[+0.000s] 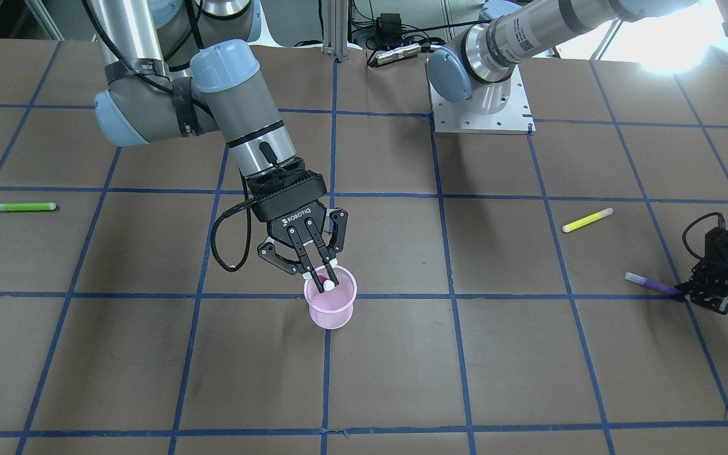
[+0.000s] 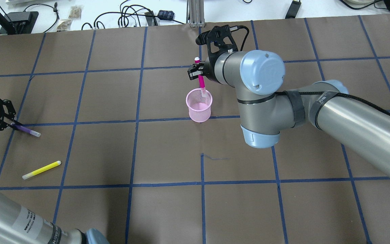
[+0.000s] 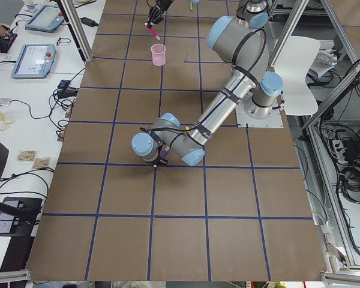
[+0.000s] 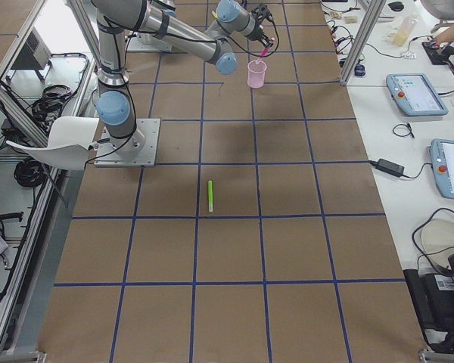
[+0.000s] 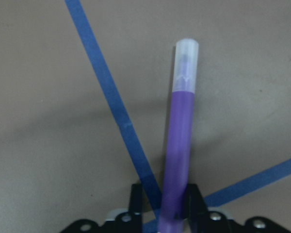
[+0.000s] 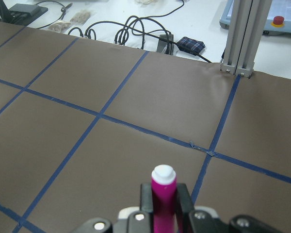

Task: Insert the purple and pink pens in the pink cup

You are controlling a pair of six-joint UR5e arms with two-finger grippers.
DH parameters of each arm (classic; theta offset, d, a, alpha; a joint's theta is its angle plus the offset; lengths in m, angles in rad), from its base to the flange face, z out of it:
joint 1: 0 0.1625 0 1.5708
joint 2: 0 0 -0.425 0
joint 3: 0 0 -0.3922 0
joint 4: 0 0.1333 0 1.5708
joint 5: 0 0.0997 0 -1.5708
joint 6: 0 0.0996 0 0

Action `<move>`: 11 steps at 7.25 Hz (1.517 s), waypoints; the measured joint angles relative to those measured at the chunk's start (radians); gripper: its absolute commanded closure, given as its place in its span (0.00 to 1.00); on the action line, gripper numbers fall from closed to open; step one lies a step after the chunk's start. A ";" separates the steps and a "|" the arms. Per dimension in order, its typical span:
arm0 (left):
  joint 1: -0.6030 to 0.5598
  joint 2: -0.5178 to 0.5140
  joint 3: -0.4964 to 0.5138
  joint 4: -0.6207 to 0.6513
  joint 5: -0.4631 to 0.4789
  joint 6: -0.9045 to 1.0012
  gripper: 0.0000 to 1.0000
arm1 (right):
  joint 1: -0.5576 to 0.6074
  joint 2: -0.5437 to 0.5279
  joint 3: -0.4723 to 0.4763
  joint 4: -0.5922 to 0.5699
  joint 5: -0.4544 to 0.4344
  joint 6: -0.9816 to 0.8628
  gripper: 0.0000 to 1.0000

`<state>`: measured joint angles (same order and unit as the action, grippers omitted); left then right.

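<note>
Over pink cup [image 1: 331, 309] | right tool [image 1: 323, 278] clamps pink pen [image 2: 201, 80] near-upright | left tool [image 5: 164, 201] grip unclear

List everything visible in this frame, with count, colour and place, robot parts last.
pink cup: one, pink mesh, upright mid-table.
pink pen: one, pink, white cap, tilted, lower end above the cup.
purple pen: one, purple, clear cap, flat on the table, robot's left.
yellow pen: one, yellow, flat, near the purple pen.
green pen: one, green, flat, robot's right.
table: one, brown, blue grid.
right end effector: one, black, shut on the pink pen above the cup.
left end effector: one, black, straddling the purple pen's end; grip unclear.
</note>
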<state>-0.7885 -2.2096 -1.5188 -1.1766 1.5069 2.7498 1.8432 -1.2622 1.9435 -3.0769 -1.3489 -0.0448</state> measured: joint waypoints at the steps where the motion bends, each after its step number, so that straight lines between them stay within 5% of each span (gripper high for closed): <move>1: 0.000 0.002 0.000 0.000 0.000 -0.001 1.00 | 0.004 0.019 -0.003 -0.033 -0.003 0.008 1.00; 4: -0.011 0.052 0.003 -0.024 -0.027 -0.073 1.00 | 0.006 0.081 -0.004 -0.100 0.001 0.032 1.00; 5: -0.027 0.098 0.003 -0.058 -0.027 -0.136 1.00 | 0.006 0.103 0.002 -0.121 0.000 0.045 0.85; 6: -0.059 0.157 0.003 -0.112 -0.023 -0.224 1.00 | 0.006 0.114 0.011 -0.133 -0.003 0.053 0.01; 9: -0.202 0.331 0.006 -0.252 0.000 -0.512 1.00 | -0.009 0.096 0.019 -0.073 -0.001 0.055 0.00; 11: -0.308 0.428 0.004 -0.301 0.015 -0.744 1.00 | -0.084 0.014 -0.104 0.245 0.006 0.031 0.00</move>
<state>-1.0963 -1.7815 -1.5148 -1.4775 1.5215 2.0058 1.7597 -1.2477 1.8392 -2.8317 -1.3427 -0.0137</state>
